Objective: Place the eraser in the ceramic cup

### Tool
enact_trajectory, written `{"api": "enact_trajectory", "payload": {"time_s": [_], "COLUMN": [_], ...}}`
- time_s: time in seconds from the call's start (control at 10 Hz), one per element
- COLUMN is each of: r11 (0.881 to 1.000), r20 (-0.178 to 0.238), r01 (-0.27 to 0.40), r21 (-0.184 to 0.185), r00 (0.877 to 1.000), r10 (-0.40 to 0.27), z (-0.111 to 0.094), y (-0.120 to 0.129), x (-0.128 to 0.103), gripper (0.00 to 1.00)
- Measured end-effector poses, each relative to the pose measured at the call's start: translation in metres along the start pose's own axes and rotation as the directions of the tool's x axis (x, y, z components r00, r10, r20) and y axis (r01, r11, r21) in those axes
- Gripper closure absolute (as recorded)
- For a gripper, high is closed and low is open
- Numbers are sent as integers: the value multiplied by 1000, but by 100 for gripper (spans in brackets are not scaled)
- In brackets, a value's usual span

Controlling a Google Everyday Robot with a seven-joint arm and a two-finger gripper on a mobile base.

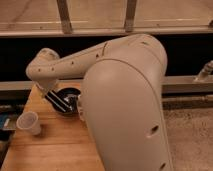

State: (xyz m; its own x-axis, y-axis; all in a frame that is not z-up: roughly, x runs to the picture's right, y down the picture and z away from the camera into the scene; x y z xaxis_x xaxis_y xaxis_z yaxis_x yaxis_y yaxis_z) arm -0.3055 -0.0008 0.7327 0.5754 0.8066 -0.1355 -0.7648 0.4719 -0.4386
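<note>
The eraser (59, 103), a black block with thin white stripes, hangs tilted in my gripper (53, 97), above the wooden table (50, 150) and just in front of the dark bowl's left side. The gripper is shut on the eraser at the end of my arm, which reaches in from the right and bends down at the wrist. The white ceramic cup (28, 123) stands upright on the table, to the lower left of the gripper and apart from it. The cup looks empty.
A dark blue-black bowl (70, 95) sits on the table right behind the eraser. My bulky arm (125, 100) hides the table's right half. The table's left edge (15, 140) is close to the cup. A dark rail runs along the back.
</note>
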Motion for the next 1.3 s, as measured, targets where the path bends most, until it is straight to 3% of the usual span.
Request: {"api": "enact_trajectory", "payload": {"time_s": [0.3,0.5,0.7,0.8,0.9,1.0,1.3], "r11": [997,992,987,983,977,974,973], "r20": [28,33,41,58,88,100,100], "r01": [79,126,160,174,182,181,185], "r21": [12,-2,-26,-56,-113,-134,-140], "r00": [996,991,986,984,981,981,980], "r10": [-80,-126,-159,-171,-172,-169,-172], "z": [-1,3,4,2,0,-1,-1], "y": [23,41,59,68,81,84,88], "x": [-65,-91,-99,-100,-97,-95,-94], "gripper": [100,100,100,100,100,100,100]}}
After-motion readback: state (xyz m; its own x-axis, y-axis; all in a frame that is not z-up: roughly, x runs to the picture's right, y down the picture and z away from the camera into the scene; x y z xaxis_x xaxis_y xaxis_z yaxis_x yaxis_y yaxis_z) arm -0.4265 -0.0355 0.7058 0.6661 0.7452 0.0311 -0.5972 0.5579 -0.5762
